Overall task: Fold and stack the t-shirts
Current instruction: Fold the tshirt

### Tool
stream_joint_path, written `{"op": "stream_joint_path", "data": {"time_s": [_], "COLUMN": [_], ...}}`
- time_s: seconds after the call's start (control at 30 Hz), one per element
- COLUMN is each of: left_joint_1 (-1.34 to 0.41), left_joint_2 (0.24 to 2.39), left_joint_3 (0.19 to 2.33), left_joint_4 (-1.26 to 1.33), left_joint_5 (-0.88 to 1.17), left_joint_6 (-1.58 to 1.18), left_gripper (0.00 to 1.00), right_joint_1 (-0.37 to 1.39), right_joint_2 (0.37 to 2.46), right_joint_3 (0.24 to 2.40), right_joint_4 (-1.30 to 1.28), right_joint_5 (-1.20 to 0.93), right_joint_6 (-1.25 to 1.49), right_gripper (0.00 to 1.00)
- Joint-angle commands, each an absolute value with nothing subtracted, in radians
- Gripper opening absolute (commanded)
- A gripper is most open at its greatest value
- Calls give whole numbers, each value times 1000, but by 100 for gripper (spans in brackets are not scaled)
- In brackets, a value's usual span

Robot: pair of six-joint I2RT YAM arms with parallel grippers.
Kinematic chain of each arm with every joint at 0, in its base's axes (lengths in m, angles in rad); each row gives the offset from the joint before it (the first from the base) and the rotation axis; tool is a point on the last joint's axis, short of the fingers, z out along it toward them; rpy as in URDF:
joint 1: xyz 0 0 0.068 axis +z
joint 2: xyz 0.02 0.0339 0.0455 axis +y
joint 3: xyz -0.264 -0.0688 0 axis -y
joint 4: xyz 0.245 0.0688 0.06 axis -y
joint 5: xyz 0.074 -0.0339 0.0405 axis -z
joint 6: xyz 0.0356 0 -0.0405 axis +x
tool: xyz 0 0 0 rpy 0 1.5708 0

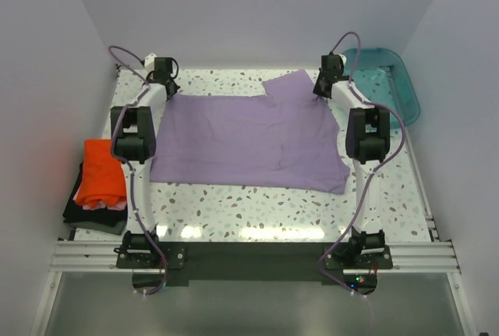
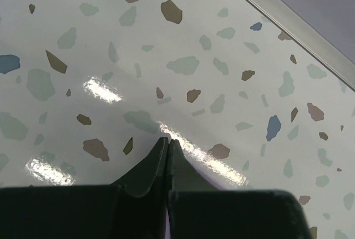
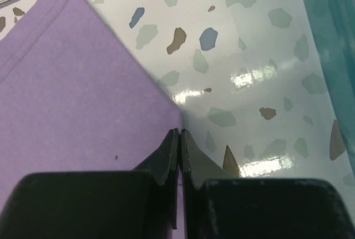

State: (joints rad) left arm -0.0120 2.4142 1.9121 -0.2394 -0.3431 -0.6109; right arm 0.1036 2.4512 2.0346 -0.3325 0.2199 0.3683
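The large lavender t-shirt (image 1: 249,137) lies spread flat across the middle of the table, one sleeve folded up at its far right. At the shirt's far left corner, my left gripper (image 1: 168,86) (image 2: 168,140) is shut, and a sliver of purple cloth (image 2: 210,180) shows by its fingers. My right gripper (image 1: 320,90) (image 3: 180,132) is shut on the shirt's far right edge (image 3: 72,84), with purple visible between the fingers. An orange-red t-shirt (image 1: 105,171) lies folded at the left table edge on a pink one (image 1: 107,206) and a dark one (image 1: 82,213).
A teal plastic tub (image 1: 386,79) (image 3: 327,39) stands at the far right corner, close to the right gripper. The speckled tabletop (image 1: 249,207) shows bare in front of the shirt. A metal rail (image 2: 288,25) borders the table's far edge.
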Motion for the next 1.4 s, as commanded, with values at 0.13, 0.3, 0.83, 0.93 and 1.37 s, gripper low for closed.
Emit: {"op": "stream_joint_path", "data": {"time_s": [0.13, 0.3, 0.83, 0.93, 1.37], "left_joint_1": [40, 61, 74, 74, 81], "left_joint_2": [2272, 2240, 2060, 2019, 1921], "left_joint_3": [1852, 1796, 1583, 1525, 1347], "left_joint_4": [-111, -98, -172, -202, -334], "left_joint_5": [-288, -249, -291, -314, -388], "left_joint_6": [-647, -663, -724, -742, -848], "left_gripper": [0, 0, 0, 0, 0], "right_joint_1": [61, 55, 52, 52, 52], "right_joint_2": [2283, 2218, 1913, 1850, 1629], "right_joint_3": [1925, 1864, 1458, 1384, 1109], "right_joint_4": [-178, -153, -89, -91, -92], "right_joint_5": [140, 123, 104, 109, 104], "right_joint_6": [426, 437, 485, 494, 554], "right_gripper": [0, 0, 0, 0, 0]}}
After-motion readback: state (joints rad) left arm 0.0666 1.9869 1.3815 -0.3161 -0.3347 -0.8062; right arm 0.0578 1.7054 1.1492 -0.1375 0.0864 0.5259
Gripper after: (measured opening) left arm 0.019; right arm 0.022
